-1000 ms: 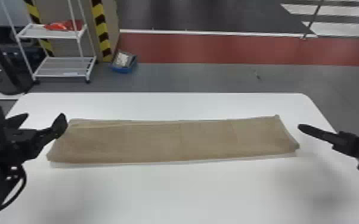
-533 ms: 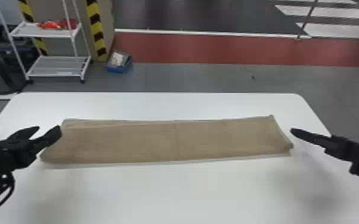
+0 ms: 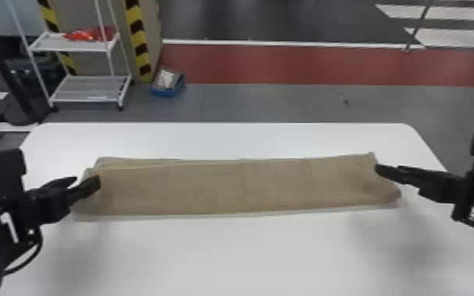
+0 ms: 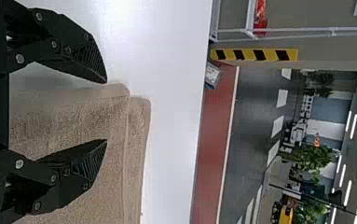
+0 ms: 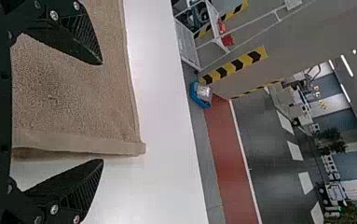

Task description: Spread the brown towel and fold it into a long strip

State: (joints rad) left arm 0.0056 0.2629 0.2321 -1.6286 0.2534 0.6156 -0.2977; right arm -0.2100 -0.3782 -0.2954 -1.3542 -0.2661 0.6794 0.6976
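the left arm enters at the head view's left edge, its left gripper (image 3: 88, 182) angled inward across one end of the brown towel (image 3: 208, 189). the left gripper's fingers stand apart; a towel corner extends beyond, between their tips. the right arm enters at the opposite edge, its right gripper (image 3: 384, 170) pointing inward at the other end. the right gripper's fingers stand wide apart, that end's edge between them. between both grippers, the towel lies as a long strip on the white table (image 3: 240, 256).
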